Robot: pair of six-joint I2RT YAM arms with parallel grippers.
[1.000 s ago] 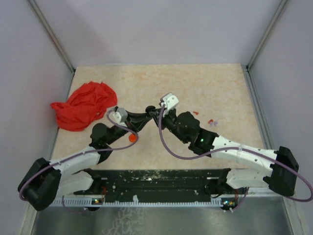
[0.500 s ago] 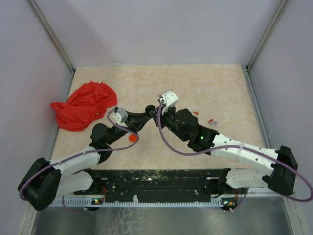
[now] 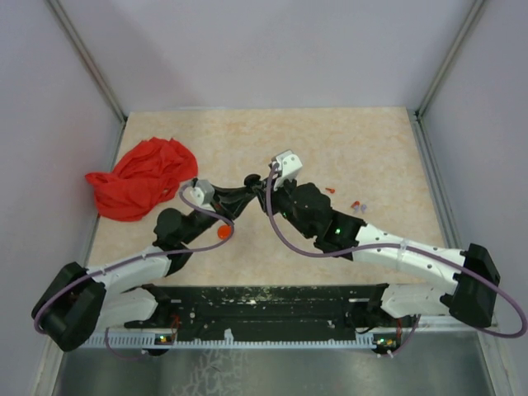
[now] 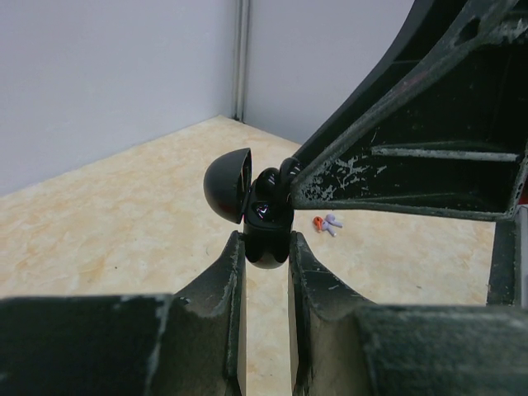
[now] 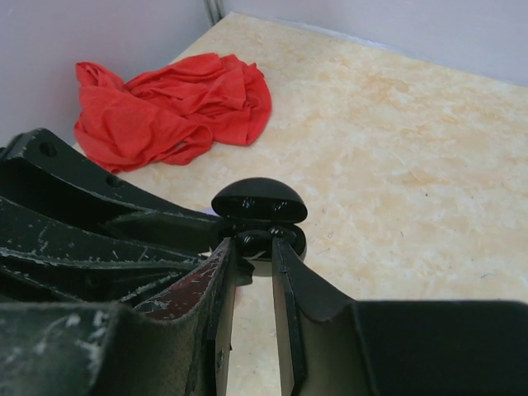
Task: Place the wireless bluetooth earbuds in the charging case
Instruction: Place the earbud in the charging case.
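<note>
The black charging case hangs above the table with its lid swung open. My left gripper is shut on its lower body. My right gripper comes in from the other side, its tips at the case's open mouth under the lid. A black earbud sits between those tips in the case. I cannot tell whether the narrowly parted jaws pinch it. From above, both grippers meet at the case. A tiny red earbud lies on the table to the right.
A crumpled red cloth lies at the back left. A small orange disc sits by my left arm. Tiny red and lavender pieces lie right of the red earbud, and also show past the case. Walls enclose the table.
My right arm has edged a little left, closer onto the case. My left arm and the case have stayed put.
</note>
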